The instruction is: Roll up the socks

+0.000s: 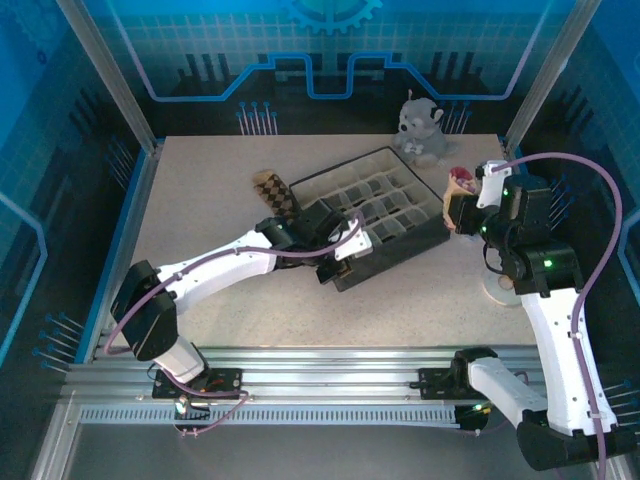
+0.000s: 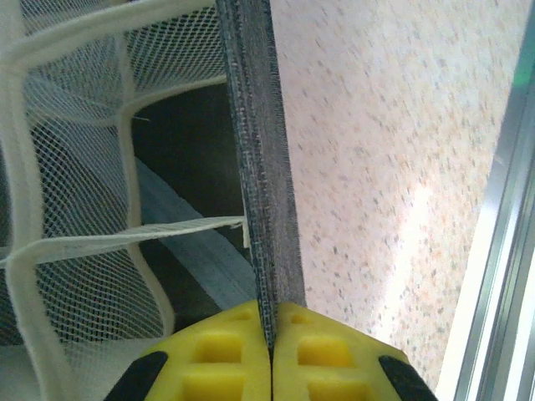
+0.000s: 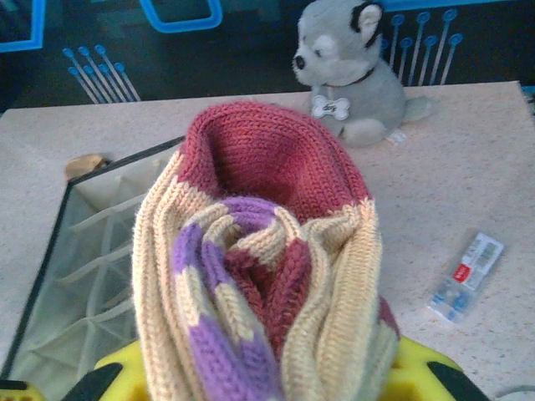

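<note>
step: the striped sock [image 3: 259, 251] looks rolled into a bundle, clamped in the right gripper [image 1: 462, 208] above the right end of the divided organizer [image 1: 400, 258]. left gripper [image 2: 269, 334] pinched shut on the organizer's dark near wall, probably steadying it. argyle sock [image 1: 272, 188] lies on the table [image 1: 200, 200] just beside the organizer's far-left corner, not yet rolled. next move likely calls for lowering the bundle into one cell without it unrolling. surface: speckled beige. blue printed panels and aluminium posts around; grey plush toy [image 1: 420, 128] at the back.
</note>
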